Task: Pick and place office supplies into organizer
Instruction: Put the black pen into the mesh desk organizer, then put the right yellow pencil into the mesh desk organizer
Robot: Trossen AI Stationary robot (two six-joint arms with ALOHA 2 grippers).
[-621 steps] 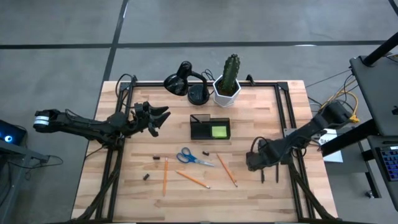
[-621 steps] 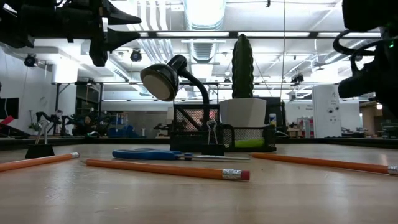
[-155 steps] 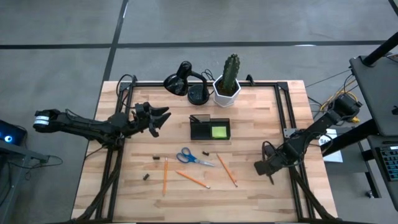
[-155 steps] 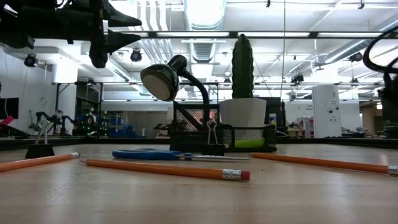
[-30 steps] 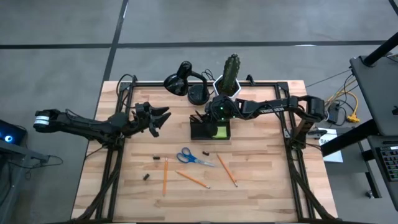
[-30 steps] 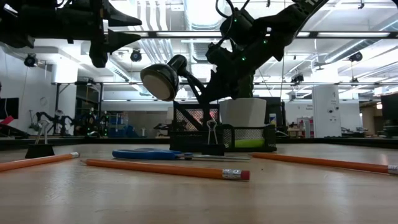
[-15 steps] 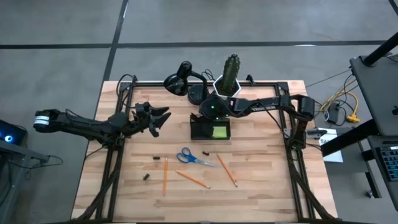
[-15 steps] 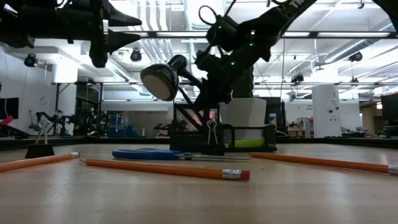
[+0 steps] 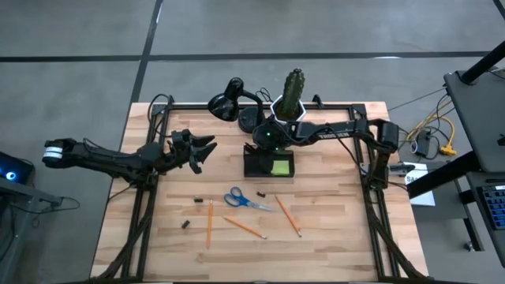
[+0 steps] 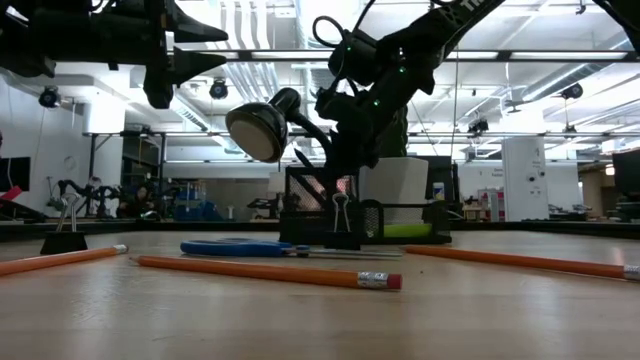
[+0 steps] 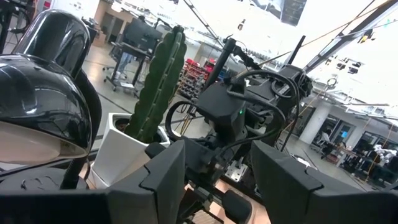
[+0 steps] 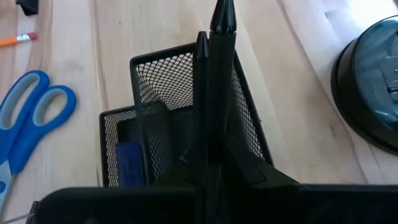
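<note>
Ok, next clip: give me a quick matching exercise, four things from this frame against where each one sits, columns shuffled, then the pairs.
Things:
1. right claw
2. left claw
3. scissors
4. sticky-note pad

Places:
A. flat on the table, in front of the organizer
B. inside the organizer's right-hand compartment
C. over the organizer's left end, shut on a dark pen
D. off to the organizer's left, above the table, open and empty

Pairs: 1-C, 2-D, 3-A, 4-B
</note>
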